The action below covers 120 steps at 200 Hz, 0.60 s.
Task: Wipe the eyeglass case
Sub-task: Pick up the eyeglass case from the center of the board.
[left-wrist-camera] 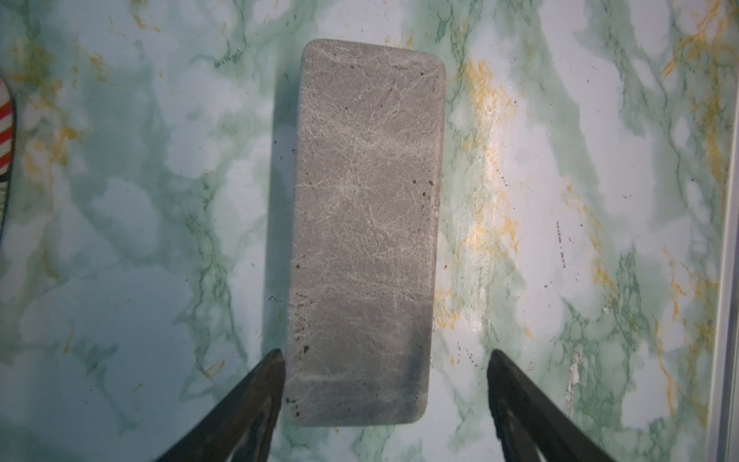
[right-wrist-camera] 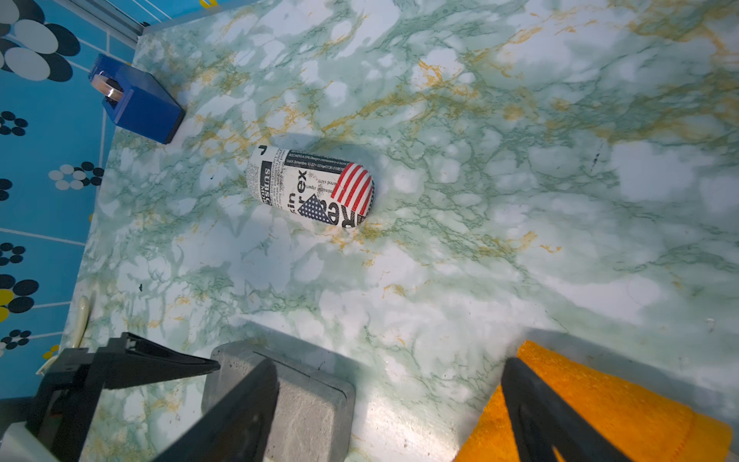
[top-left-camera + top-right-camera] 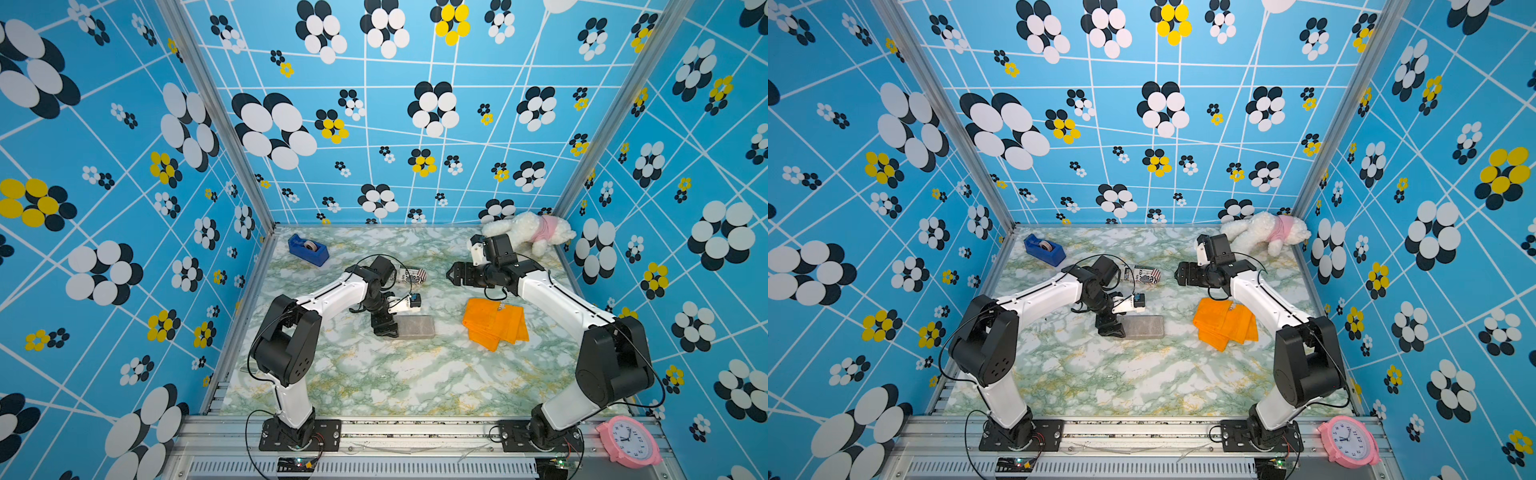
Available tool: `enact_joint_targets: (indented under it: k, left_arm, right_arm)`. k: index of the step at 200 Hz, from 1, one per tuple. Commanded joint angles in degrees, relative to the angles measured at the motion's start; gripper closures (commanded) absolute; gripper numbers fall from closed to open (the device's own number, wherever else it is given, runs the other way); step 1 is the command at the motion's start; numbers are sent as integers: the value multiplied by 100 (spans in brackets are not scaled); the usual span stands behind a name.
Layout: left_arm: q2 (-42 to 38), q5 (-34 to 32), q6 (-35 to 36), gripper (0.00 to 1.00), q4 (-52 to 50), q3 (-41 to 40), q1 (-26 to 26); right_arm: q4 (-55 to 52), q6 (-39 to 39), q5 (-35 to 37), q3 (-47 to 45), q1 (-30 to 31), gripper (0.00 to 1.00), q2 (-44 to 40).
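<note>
The grey eyeglass case (image 3: 415, 327) (image 3: 1144, 326) lies flat in the middle of the marble table. My left gripper (image 3: 384, 330) (image 1: 386, 356) points down at its left end and is open. In the left wrist view one finger (image 1: 264, 392) stands against the case's (image 1: 368, 220) long side, while the other is well clear of it. An orange cloth (image 3: 494, 322) (image 3: 1225, 324) lies crumpled to the right of the case. My right gripper (image 3: 453, 276) (image 2: 391, 363) hovers open and empty above the table behind the cloth (image 2: 600, 408).
A newspaper-and-flag printed case (image 3: 411, 275) (image 2: 312, 186) lies behind the left wrist. A blue tape dispenser (image 3: 308, 249) stands at the back left and a white plush toy (image 3: 528, 232) at the back right. A pink clock (image 3: 627, 442) rests on the front rail.
</note>
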Motion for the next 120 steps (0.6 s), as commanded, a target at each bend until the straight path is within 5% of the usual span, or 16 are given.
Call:
enact_joint_targets:
  k: [1, 67, 120]
  left_arm:
    - [203, -70, 110, 19, 178, -85, 10]
    - [456, -36, 33, 9, 179, -90, 22]
    - [423, -194, -65, 9, 426, -241, 18]
  right_arm:
    - [112, 97, -248, -47, -1, 10, -5]
    - [123, 98, -324, -42, 2, 10, 20]
    - [97, 72, -307, -3, 6, 9, 14]
